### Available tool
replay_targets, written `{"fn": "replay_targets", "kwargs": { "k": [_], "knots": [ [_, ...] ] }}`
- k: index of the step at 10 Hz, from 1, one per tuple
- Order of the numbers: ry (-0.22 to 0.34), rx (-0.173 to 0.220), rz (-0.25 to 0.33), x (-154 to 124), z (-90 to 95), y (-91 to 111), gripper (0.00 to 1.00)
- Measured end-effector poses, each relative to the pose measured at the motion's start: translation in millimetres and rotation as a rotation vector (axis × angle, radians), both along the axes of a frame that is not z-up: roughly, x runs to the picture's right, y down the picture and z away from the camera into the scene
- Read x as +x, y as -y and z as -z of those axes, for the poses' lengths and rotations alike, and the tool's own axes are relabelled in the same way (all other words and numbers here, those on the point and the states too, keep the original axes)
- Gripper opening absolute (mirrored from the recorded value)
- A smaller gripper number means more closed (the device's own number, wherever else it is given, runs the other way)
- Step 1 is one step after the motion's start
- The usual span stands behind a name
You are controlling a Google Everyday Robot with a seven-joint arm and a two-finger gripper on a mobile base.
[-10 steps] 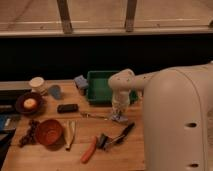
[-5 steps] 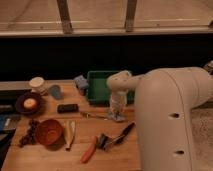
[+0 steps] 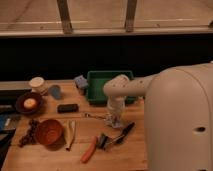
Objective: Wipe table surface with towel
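Dim, warm amber light lies over the counter [image 3: 55,160], darkest toward its left edge. Behind its far edge runs a black band, with a paler lit strip above. The claw [image 3: 114,116], pointing down over the counter's middle, looks dull beside the pale arm [image 3: 175,100], which catches the most light at the right edge.

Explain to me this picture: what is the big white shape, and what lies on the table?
The big white shape on the right is the robot's arm. One camera took the picture; where it sits is not on record. The arm reaches down to the table, and its gripper points down near the table's middle, onto a pale crumpled thing, probably the towel. Whether it is held, I cannot tell. Behind it stands a green tray. To the left are a black box, a brown bowl, a dark bowl and a white cup. In front lie a carrot and a black tool.
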State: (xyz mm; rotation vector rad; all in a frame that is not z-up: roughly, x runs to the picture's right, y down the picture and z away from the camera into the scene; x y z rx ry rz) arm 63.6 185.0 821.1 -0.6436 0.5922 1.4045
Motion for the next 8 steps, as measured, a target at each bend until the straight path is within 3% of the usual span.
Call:
{"fn": "replay_targets", "kwargs": {
  "k": [2,3,6,8],
  "knots": [
    [-0.043,-0.013,-0.044,30.7,2.7,-12.2,0.0],
    [-0.06,-0.008,-0.06,41.7,-1.5,-9.1,0.0],
    [-0.104,0.012,-0.066,73.7,-23.1,18.9,0.0],
    [-0.103,0.026,-0.048,76.6,-39.9,37.4,0.0]
  ]
}}
